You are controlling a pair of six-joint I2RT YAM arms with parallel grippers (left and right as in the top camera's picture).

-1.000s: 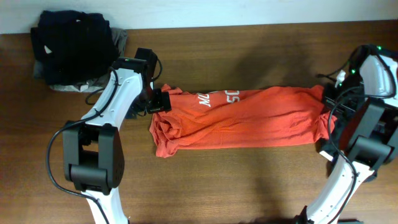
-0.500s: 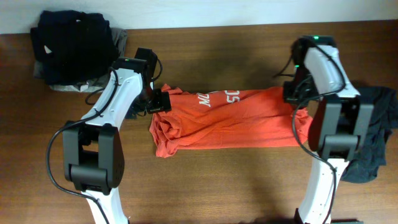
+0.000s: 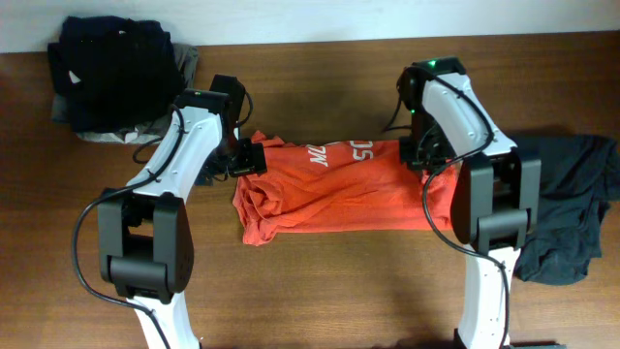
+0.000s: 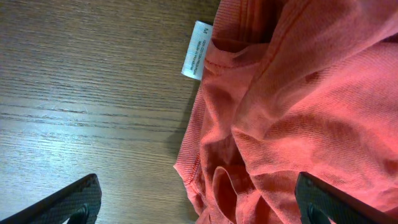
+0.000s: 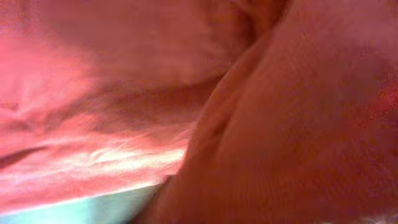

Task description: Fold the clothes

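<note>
Sweeping left from the table edge, our right arm has carried the far end of the shirt over its middle. The shirt now lies shorter at mid-table, doubled at its right end, and a dark garment shows beyond it. Our right gripper sits low on the fold. Its camera gives only blurred red cloth, so we cannot tell whether it pinches or has let go. Our left gripper is spread wide near the label, holding nothing. We judge the first fold laid, with release next.
</note>
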